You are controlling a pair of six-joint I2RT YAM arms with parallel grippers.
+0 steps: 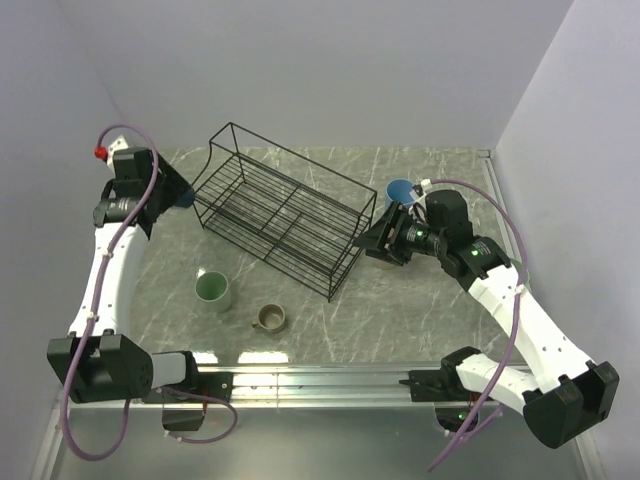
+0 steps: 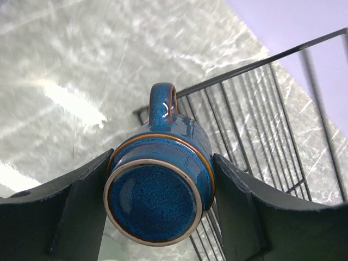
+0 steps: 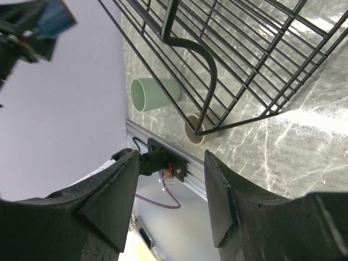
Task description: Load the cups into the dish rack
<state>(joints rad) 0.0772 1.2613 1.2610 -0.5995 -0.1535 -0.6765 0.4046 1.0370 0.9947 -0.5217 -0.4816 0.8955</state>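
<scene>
Left tool (image 2: 160, 187) clamped across the navy mug (image 2: 155, 209), beside the dish rack (image 1: 283, 212). Right tool (image 3: 171, 182) stands apart, empty, near the rack's end.

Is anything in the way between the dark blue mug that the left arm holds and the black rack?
No, nothing that I can see. The dark blue mug is clamped between the left fingers, right next to the end wires of the rack. No cup shows inside the rack, so there looks to be room.
</scene>
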